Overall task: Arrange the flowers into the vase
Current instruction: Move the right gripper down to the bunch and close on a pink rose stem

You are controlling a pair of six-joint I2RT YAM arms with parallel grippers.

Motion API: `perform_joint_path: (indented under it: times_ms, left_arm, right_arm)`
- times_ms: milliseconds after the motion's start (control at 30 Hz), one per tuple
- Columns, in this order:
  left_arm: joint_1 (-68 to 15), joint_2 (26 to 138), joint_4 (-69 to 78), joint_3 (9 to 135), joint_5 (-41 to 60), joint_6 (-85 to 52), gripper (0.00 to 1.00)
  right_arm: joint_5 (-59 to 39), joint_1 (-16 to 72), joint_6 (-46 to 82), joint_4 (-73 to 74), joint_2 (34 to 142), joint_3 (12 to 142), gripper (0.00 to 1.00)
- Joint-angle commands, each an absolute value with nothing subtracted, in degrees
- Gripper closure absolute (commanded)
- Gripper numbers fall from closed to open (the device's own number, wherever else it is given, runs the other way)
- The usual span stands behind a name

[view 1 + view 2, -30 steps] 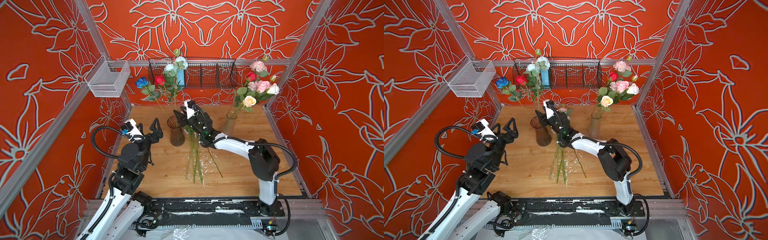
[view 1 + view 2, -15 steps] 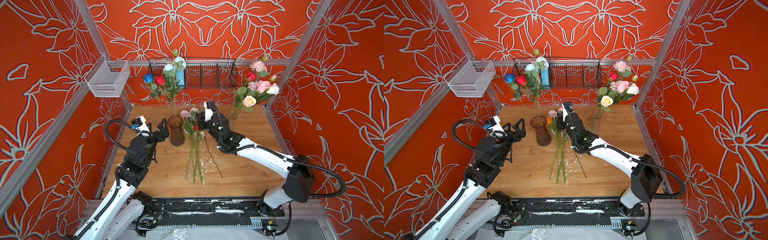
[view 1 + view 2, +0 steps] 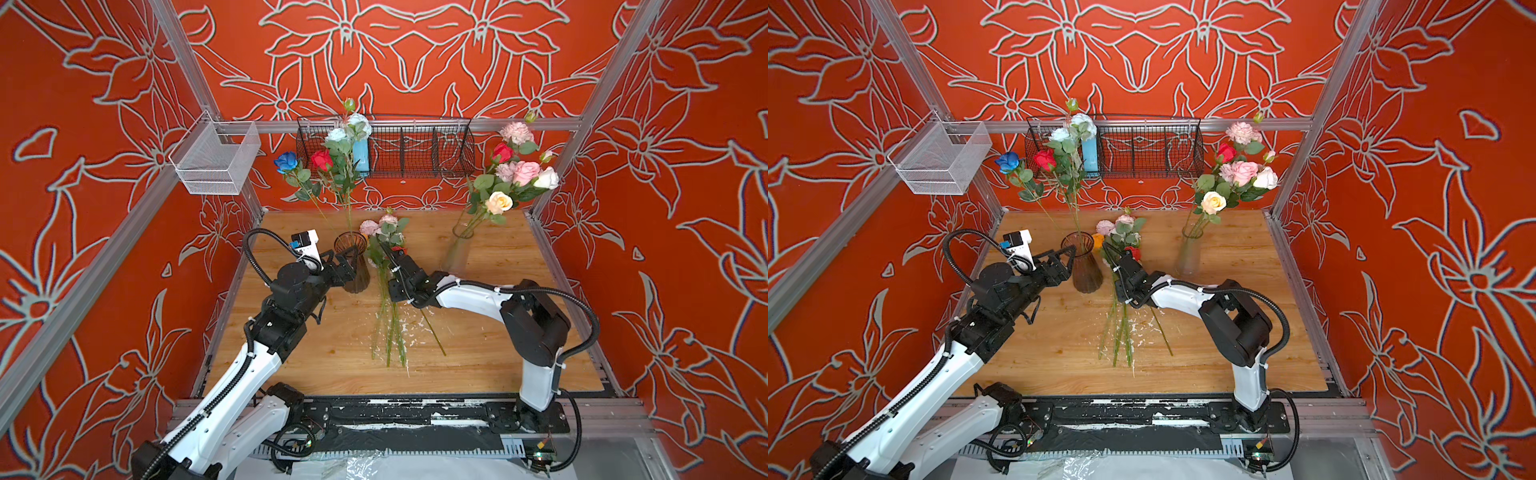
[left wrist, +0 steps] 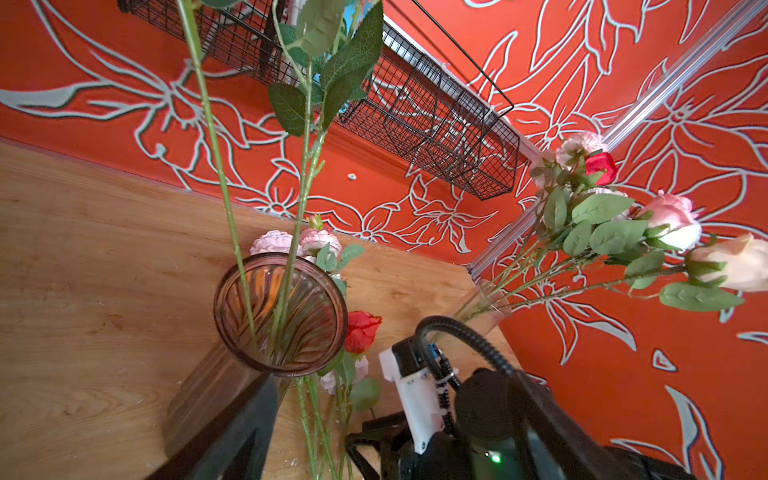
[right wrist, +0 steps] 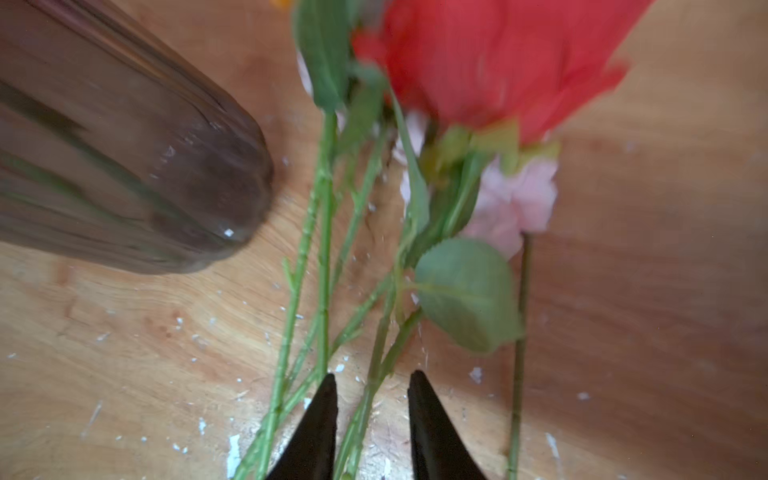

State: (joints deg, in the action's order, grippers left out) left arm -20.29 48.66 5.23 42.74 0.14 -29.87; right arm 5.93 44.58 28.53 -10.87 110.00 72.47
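Observation:
The brown glass vase (image 3: 353,270) (image 3: 1086,272) (image 4: 281,313) stands on the wooden table with blue, red and white flowers (image 3: 322,160) in it. More flowers (image 3: 386,232) (image 3: 1120,232) lie on the table to its right, stems (image 3: 390,332) (image 5: 324,232) pointing to the front. My left gripper (image 3: 344,257) (image 3: 1064,254) is open beside the vase's neck. In the left wrist view both of its fingers (image 4: 239,424) show, one against the vase's outer wall. My right gripper (image 3: 388,255) (image 5: 372,380) is low over the lying stems, open, with a thin stem between its fingertips.
A clear vase (image 3: 457,253) (image 3: 1188,257) with pink, red and cream blooms stands at the back right. A black wire basket (image 3: 415,153) hangs on the back wall, a white mesh basket (image 3: 216,162) on the left rail. White flecks litter the table (image 3: 478,365).
My right gripper has come from beside the brown vase's rim to above the stems lying on the table. My left gripper has advanced to the vase's neck.

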Motion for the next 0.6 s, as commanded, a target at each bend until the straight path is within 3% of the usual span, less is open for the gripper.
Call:
perform_joint_path:
  times_ms: [0,233,567]
  left_arm:
    - [-20.48,47.84,6.86,44.47,0.51,-30.53,0.14]
    - [-20.39,46.98,6.86,44.27,-0.57,-29.93,0.13]
    - [-20.46,45.71,6.84,44.3,-1.58,-28.66,0.13]
  right_arm:
    - [-0.04,43.46,32.63,-10.17,112.46,74.42,0.76]
    - [0.61,43.17,33.4,-9.13,111.47,72.85,0.96]
    - [2.45,43.13,32.75,-8.83,96.96,65.75,0.97]
